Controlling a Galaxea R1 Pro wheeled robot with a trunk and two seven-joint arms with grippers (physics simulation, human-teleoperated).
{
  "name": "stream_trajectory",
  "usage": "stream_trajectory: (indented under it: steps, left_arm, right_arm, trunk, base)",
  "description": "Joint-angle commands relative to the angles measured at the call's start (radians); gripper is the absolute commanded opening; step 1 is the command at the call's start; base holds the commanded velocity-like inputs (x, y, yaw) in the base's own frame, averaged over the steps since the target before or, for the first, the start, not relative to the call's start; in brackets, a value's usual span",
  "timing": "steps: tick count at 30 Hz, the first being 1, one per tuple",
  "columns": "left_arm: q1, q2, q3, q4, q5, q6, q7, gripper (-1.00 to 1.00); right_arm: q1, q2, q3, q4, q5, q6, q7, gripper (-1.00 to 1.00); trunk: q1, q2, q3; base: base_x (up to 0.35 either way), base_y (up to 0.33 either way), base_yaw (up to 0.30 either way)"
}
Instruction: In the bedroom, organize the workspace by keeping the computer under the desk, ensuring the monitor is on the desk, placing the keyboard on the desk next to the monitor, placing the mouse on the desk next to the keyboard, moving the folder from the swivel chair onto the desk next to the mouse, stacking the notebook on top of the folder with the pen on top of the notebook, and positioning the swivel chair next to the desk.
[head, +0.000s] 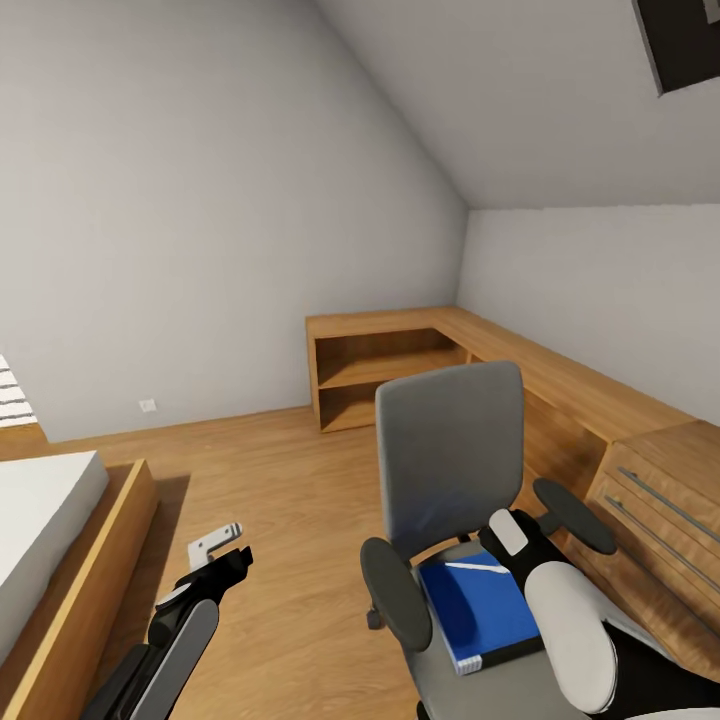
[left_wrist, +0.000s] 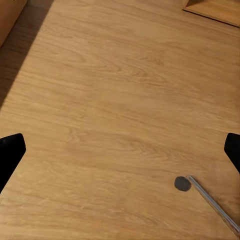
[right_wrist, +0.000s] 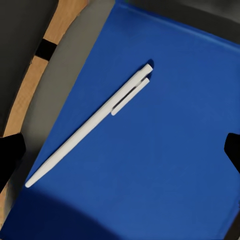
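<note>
The grey swivel chair (head: 450, 455) stands mid-room, its back toward the far wall. On its seat lies the blue folder (head: 468, 612), and the pale pen (head: 478, 566) rests across the folder's far end. My right arm reaches over the seat from the right. In the right wrist view the right gripper (right_wrist: 121, 152) hangs open above the folder (right_wrist: 165, 150), close to the pen (right_wrist: 95, 125), touching neither. My left gripper (head: 225, 555) is open over bare floor, left of the chair. The desk, computer, monitor, keyboard, mouse and notebook are out of view.
Light oak shelving (head: 385, 365) and a long oak counter with bar-handle drawers (head: 655, 505) run along the back and right walls. A bed with an oak frame (head: 60, 560) fills the left. One chrome chair leg with its caster (left_wrist: 182, 184) crosses the floor in the left wrist view.
</note>
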Motion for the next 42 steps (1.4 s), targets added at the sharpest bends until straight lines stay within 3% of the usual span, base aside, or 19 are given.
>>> stream_trajectory:
  steps: [1, 39, 42]
  left_arm:
    - [-0.001, 0.001, -0.003, -0.001, 0.007, 0.002, 0.008, 1.0]
    - [-0.001, -0.002, -0.012, -0.009, 0.008, 0.001, 0.01, 1.0]
    - [-0.001, -0.002, -0.012, -0.009, 0.007, 0.0, 0.01, 1.0]
  right_arm:
    - [0.0, 0.0, 0.001, -0.003, -0.008, 0.004, -0.006, 1.0]
    - [0.0, -0.003, 0.002, -0.005, -0.004, 0.001, -0.004, 1.0]
    - [0.0, -0.003, 0.002, -0.004, -0.005, 0.001, -0.004, 1.0]
  trunk:
    - [0.0, -0.001, -0.001]
    - [0.0, -0.001, -0.001]
    - [0.012, -0.022, -0.011]
  base:
    - [0.117, 0.0, 0.0]
    - [0.006, 0.0, 0.0]
    - [0.0, 0.0, 0.0]
